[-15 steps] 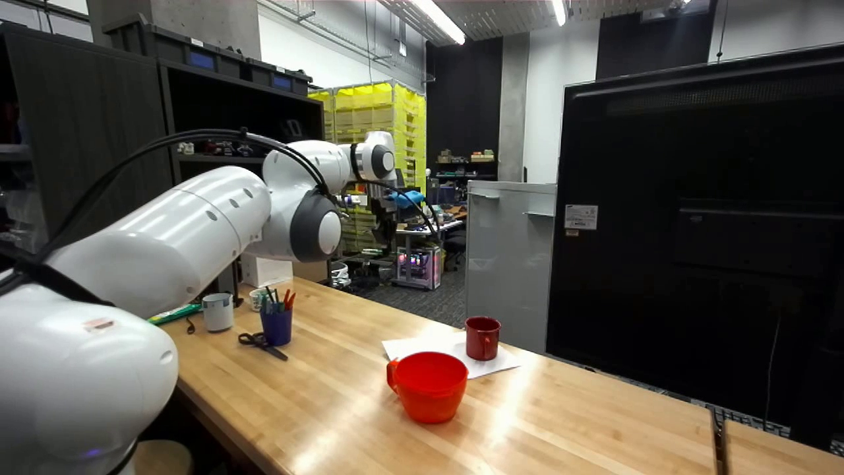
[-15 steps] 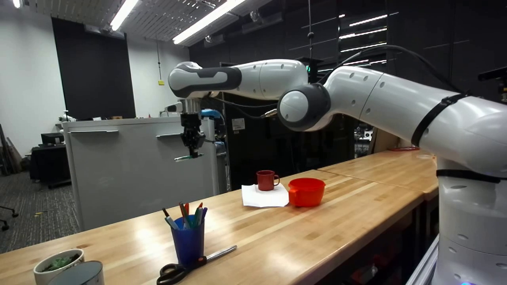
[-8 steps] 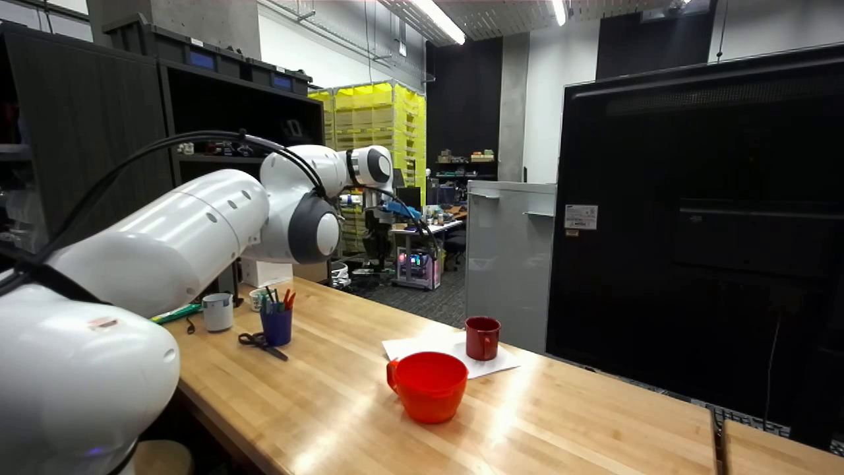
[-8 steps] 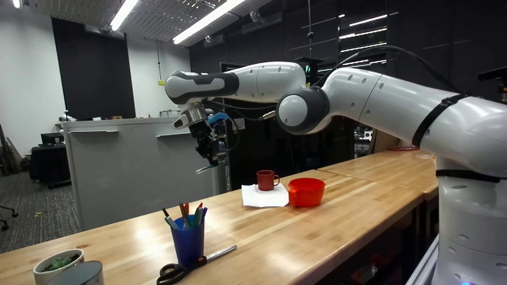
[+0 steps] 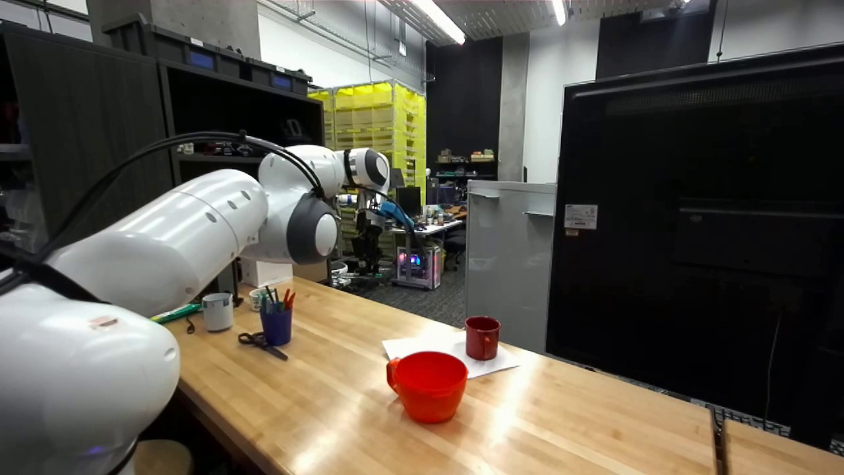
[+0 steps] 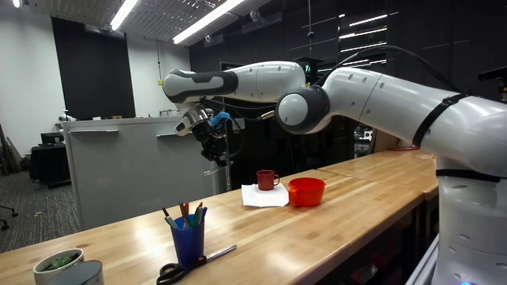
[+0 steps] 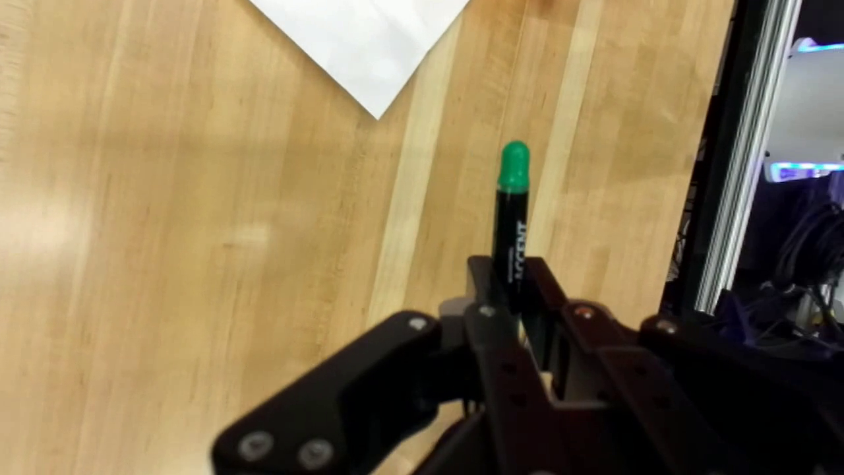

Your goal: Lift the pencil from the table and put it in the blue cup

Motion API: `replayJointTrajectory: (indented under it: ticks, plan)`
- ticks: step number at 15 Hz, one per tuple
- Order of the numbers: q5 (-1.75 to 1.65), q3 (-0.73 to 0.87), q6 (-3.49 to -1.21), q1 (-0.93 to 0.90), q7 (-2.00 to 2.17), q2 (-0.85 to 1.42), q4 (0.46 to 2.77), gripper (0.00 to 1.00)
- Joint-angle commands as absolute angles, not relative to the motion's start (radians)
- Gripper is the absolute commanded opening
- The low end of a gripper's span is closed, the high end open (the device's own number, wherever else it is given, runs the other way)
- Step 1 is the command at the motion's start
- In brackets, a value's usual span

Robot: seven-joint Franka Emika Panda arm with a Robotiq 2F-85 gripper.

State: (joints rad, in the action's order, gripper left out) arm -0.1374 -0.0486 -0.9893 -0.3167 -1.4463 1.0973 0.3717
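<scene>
The task's pencil looks like a black highlighter pen (image 7: 511,227) with a rounded green end and "ACCENT" lettering. In the wrist view my gripper (image 7: 509,264) is shut on it, with the green end pointing forward past the fingertips. In an exterior view the gripper (image 6: 225,162) is tilted and holds the thin pen (image 6: 214,170) crosswise, above table height. The gripper also shows dimly in an exterior view (image 5: 366,267). The dark-blue cup (image 6: 188,243) stands upright with several pens in it, apart from the gripper; it also shows in an exterior view (image 5: 277,328). It is out of the wrist view.
Scissors (image 6: 190,269) lie against the blue cup. A dark red cup (image 6: 265,181) stands on white paper (image 6: 263,200), beside a wide red bowl (image 6: 307,192). A potted plant (image 6: 59,263) and a grey-white mug (image 5: 217,313) stand near the blue cup.
The gripper has come down and tilted from nearly vertical to slanted, with the pen still in its fingers. In the last half second it kept moving. The cups and bowl have not moved.
</scene>
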Motion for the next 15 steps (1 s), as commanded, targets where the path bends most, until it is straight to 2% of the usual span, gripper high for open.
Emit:
replayJointTrajectory:
  ticks: [1,2,4,5,6,7,8,15]
  plan:
    - [-0.139,-0.060,-0.921,-0.341,-1.495,1.063,0.414,0.03]
    - [-0.141,-0.063,-0.868,-0.350,-1.520,1.106,0.342,0.03]
    - [-0.131,-0.078,-0.845,-0.363,-1.551,1.068,0.410,0.03]
    - [-0.137,-0.079,-0.794,-0.376,-1.569,1.117,0.325,0.03]
    - [-0.133,-0.085,-0.805,-0.384,-1.570,1.078,0.395,0.03]
    - [-0.138,-0.087,-0.761,-0.397,-1.578,1.119,0.326,0.03]
    - [-0.130,-0.093,-0.775,-0.404,-1.571,1.084,0.392,0.03]
    - [-0.097,-0.129,-0.754,-0.464,-1.529,1.136,0.337,0.03]
